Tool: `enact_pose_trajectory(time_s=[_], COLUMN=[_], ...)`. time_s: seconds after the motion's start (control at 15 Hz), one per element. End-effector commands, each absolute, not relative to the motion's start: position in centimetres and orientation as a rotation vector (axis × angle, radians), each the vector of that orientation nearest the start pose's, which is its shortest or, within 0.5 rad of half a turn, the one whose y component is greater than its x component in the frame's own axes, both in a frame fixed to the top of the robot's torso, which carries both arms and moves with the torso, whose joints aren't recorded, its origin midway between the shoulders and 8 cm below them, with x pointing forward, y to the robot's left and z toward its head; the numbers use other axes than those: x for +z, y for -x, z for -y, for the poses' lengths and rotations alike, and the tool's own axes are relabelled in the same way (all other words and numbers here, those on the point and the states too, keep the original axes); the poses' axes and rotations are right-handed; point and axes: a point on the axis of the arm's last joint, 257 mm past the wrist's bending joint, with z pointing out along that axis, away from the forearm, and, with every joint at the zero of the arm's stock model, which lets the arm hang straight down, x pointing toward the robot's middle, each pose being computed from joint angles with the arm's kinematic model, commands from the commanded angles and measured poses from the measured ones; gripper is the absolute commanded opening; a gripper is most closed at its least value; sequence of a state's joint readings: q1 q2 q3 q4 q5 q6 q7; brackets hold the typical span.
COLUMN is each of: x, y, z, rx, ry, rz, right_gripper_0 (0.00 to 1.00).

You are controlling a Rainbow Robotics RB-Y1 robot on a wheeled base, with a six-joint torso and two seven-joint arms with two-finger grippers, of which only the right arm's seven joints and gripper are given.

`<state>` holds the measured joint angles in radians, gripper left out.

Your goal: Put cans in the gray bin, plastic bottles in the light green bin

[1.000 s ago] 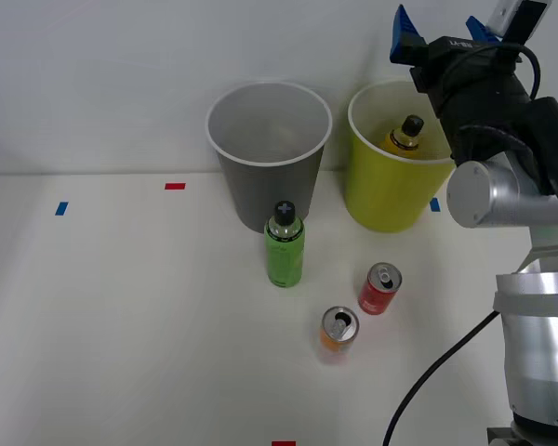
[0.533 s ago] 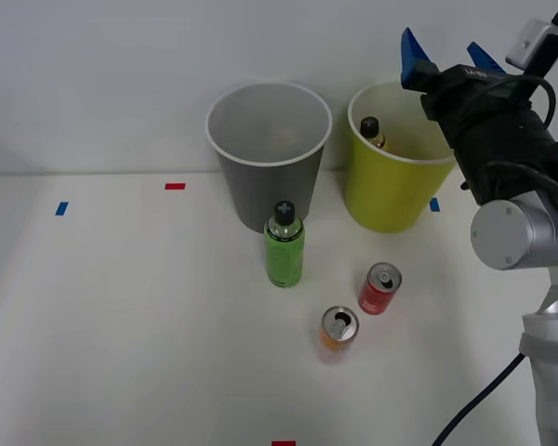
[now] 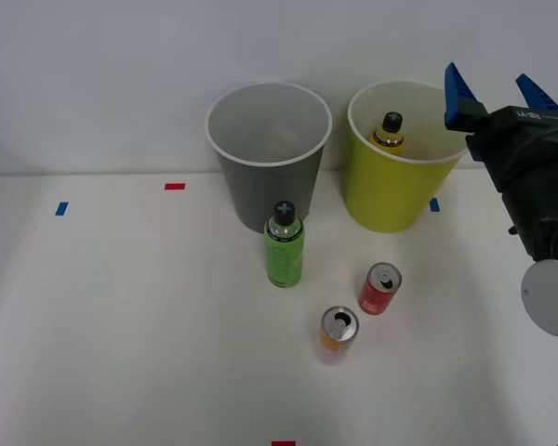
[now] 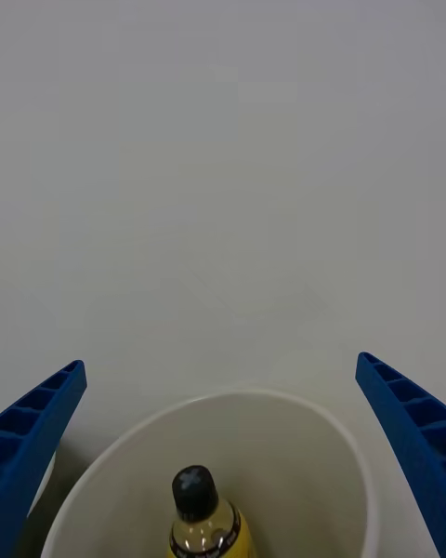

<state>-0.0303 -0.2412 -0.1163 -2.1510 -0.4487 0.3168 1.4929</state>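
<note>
Front view, left to right: white table [image 3: 121, 325] with a blue tape mark [image 3: 61, 208] at far left and a red tape mark [image 3: 175, 186] next to it, both near the wall. Gray bin [image 3: 269, 153] upper centre, upright, nothing visible inside. Green bottle [image 3: 285, 245] stands upright just in front of the gray bin, black cap on. Lower centre, orange can [image 3: 338, 328] upright, pull-tab top up; red can [image 3: 380, 288] just beside it, up and to the right, apart from it. Another red tape mark [image 3: 284, 444] at bottom edge. Light green bin [image 3: 399, 153] upper right of centre, close beside the gray bin; yellow bottle [image 3: 388, 132] inside it, cap and neck showing above the rim, leaning toward the back wall. Small blue tape [image 3: 434, 204] by the bin's right base. Right gripper [image 3: 496, 89] at upper right edge, just right of the light green bin's rim, blue fingers spread wide, holding nothing. Wrist view: fingers [image 4: 37, 428] at both corners, wide apart, light green bin's pale inside [image 4: 307, 446] between them, yellow bottle [image 4: 203, 521] in it.
</note>
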Motion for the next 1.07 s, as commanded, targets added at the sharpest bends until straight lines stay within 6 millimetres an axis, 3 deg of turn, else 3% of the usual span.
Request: enact_pose_trajectory(time_s=[0.07, 0.27, 0.6, 1.07], x=[-0.9, -2.6, -8.2, -17.5], y=[-47.9, -46.0, -43.1, -35.6], z=[28.6, 29.9, 32.0, 31.3], rx=[0.21, 0.234, -0.023, 0.043], ry=[-0.092, -0.168, -0.117, -0.225], rz=[-1.314, -1.347, -1.445, -1.595], right_gripper_0=[1.0, 1.0, 1.0, 1.0])
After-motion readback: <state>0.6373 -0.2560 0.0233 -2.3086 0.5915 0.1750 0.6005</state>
